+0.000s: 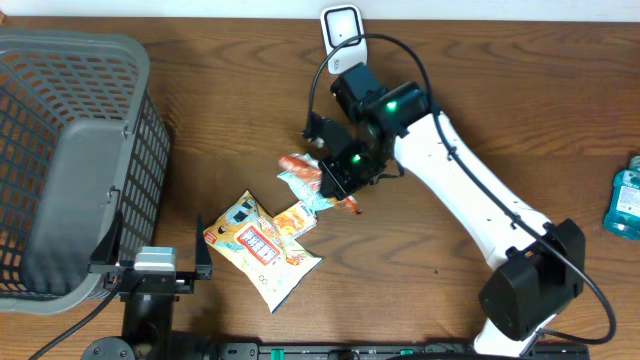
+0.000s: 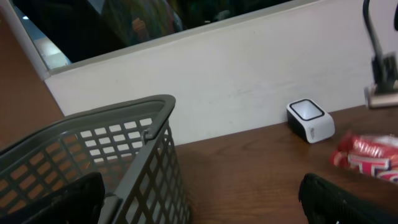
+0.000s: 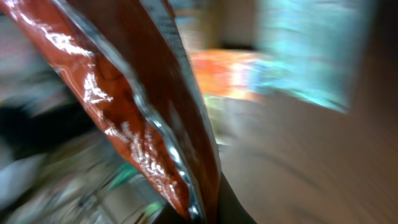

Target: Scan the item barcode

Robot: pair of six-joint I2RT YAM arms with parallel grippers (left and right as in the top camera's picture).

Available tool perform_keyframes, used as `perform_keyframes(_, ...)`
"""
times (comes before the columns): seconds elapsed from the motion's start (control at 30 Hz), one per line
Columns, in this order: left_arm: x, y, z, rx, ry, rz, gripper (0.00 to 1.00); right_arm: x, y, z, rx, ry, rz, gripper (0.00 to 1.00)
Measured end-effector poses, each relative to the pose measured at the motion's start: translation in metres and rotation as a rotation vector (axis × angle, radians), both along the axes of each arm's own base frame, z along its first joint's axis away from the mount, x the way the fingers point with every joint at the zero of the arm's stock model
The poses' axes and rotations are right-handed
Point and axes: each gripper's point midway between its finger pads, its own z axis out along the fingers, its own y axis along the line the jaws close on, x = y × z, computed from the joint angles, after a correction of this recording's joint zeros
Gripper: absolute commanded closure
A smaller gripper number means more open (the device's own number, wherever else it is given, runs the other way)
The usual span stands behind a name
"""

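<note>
One grey mesh basket [image 1: 70, 160], the only container, fills the left of the table [image 1: 500, 90]; inside it only its own floor and slotted walls show. The white right arm [image 1: 470, 190] reaches in from the lower right, and the right gripper [image 1: 338, 178] is clenched on a glossy red packet [image 3: 143, 124], the thing to scan. The packet sits at the upper end of the snack cluster, near the scanner but apart from it. The right wrist view is too blurred to show any barcode. Just below lie one large yellow packet [image 1: 262, 245] and one small orange packet [image 1: 295, 218], the two touching. One further wrapper, pale blue-green, lies below the gripper. The left gripper [image 1: 155, 250] hangs released, fingers wide, against the basket's near corner, grasping nothing. One white scanner [image 1: 340, 25] stands at the far edge. One blue bottle [image 1: 625, 200] stands at the right edge.
</note>
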Motion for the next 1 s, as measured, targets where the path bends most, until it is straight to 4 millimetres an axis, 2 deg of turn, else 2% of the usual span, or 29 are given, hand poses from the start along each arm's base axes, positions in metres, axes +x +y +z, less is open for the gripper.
perform_keyframes(0.07,0.000,0.000,0.000,0.000,0.000,0.000,0.00,0.021,-0.027,-0.022,-0.198,-0.072,-0.180,0.99)
perform_keyframes(0.17,0.000,0.000,0.000,0.000,0.000,0.000,0.00,0.041,-0.073,-0.051,-0.442,-0.164,-0.463,0.99)
perform_keyframes(0.27,0.000,0.000,0.000,0.000,0.000,0.000,0.00,0.053,-0.094,-0.074,-0.527,-0.242,-0.624,0.99)
perform_keyframes(0.37,0.000,0.000,0.000,0.000,0.000,0.000,0.00,0.055,-0.109,-0.089,-0.579,-0.286,-0.694,0.99)
perform_keyframes(0.47,0.000,0.000,0.000,0.000,0.000,0.000,0.00,0.060,-0.121,-0.092,-0.623,-0.347,-0.740,0.98)
perform_keyframes(0.6,0.000,0.000,0.000,0.000,0.000,0.000,0.00,0.070,-0.124,-0.085,-0.641,-0.428,-0.782,0.99)
perform_keyframes(0.87,0.000,0.000,0.000,0.000,0.000,0.000,0.00,0.074,-0.131,-0.080,-0.651,-0.471,-0.908,0.99)
perform_keyframes(1.0,0.000,0.000,0.000,0.000,0.000,0.000,0.00,0.070,-0.144,-0.076,-0.689,-0.487,-1.005,0.99)
